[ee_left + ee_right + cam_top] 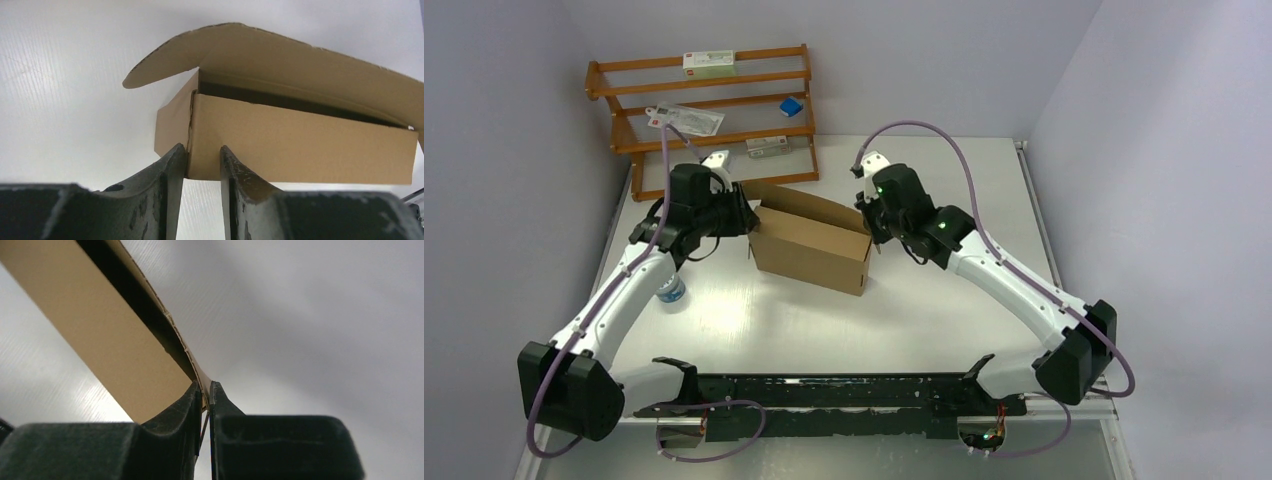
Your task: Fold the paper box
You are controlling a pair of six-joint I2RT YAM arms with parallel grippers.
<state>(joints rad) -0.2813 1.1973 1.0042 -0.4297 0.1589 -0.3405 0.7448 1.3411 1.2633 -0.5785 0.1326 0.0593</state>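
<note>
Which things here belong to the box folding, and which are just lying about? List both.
Job: paper box; left fingers, part open at its corner; right fingers, gripping it.
Lying about: wooden rack; white cartons; blue item; bottle.

One paper box (809,240), of plain brown cardboard. Two arms: the left arm (619,290) and the right arm (1014,285). Two grippers as well, the left gripper (749,215) and the right gripper (871,225), each with two dark fingers, so four fingers in total. Two purple cables, the left cable (664,160) and the right cable (924,123). One wooden rack (624,120) with three shelves. On these shelves four small things: three white packs, namely the top pack (709,63), the middle pack (686,118) and the low pack (767,146), plus one blue block (791,106). One small white and blue container (670,292). One table (824,320). One black bar (824,385) at the near edge.
</note>
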